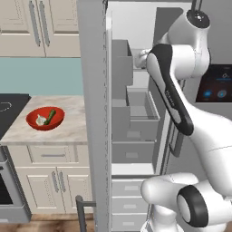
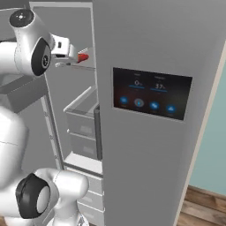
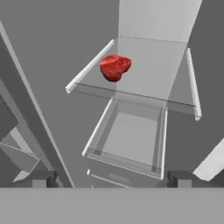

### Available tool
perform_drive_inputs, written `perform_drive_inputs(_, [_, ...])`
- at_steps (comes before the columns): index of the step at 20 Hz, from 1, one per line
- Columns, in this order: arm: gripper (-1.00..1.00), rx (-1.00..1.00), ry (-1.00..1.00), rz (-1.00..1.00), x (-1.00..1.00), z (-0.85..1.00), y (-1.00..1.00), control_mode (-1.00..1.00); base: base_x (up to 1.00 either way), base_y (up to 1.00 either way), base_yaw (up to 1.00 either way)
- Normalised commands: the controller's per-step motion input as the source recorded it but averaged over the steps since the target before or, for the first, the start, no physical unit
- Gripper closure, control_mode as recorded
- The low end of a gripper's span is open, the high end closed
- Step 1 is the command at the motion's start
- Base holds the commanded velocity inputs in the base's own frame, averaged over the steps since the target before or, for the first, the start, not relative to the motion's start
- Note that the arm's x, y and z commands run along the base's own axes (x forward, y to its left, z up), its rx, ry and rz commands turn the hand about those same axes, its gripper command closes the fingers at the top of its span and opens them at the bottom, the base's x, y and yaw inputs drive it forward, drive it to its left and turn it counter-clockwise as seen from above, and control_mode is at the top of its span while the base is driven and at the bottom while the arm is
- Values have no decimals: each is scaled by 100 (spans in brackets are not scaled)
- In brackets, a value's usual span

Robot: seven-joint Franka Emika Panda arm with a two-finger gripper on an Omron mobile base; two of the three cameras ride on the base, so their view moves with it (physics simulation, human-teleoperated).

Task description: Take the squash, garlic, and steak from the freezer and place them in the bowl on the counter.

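The steak (image 3: 114, 67), a small red slab, lies on a glass shelf (image 3: 175, 83) inside the open freezer (image 1: 93, 90). In the right base view the steak (image 2: 82, 57) shows just beyond my hand. My gripper (image 3: 110, 180) is open, still short of the steak, with nothing between its fingertips (image 3: 39, 179). The red bowl (image 1: 32, 118) stands on the beige counter (image 1: 68, 129) left of the freezer. Inside it lie the off-white garlic (image 1: 41, 120) and the dark green squash (image 1: 50, 116).
Below the steak's shelf an empty open-topped drawer (image 3: 131, 140) is pushed in. The freezer's open door edge rises between the bowl and the shelves. A dark dispenser panel (image 2: 152, 93) sits on the closed door. A black stovetop (image 1: 9, 108) borders the counter on the left.
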Motion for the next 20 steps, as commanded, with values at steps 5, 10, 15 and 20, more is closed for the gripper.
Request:
perform_drive_inputs(5, [-100,1,-4,0,100,-38,0,-100,0,0,0])
perform_drive_inputs(10, [-100,5,-5,-3,100,-10,0,-100,0,0,0])
perform_drive_inputs(15, [-100,6,0,-5,95,4,0,-100,0,0,0])
perform_drive_inputs(20, [-100,2,11,0,70,0,1,-100,0,0,0])
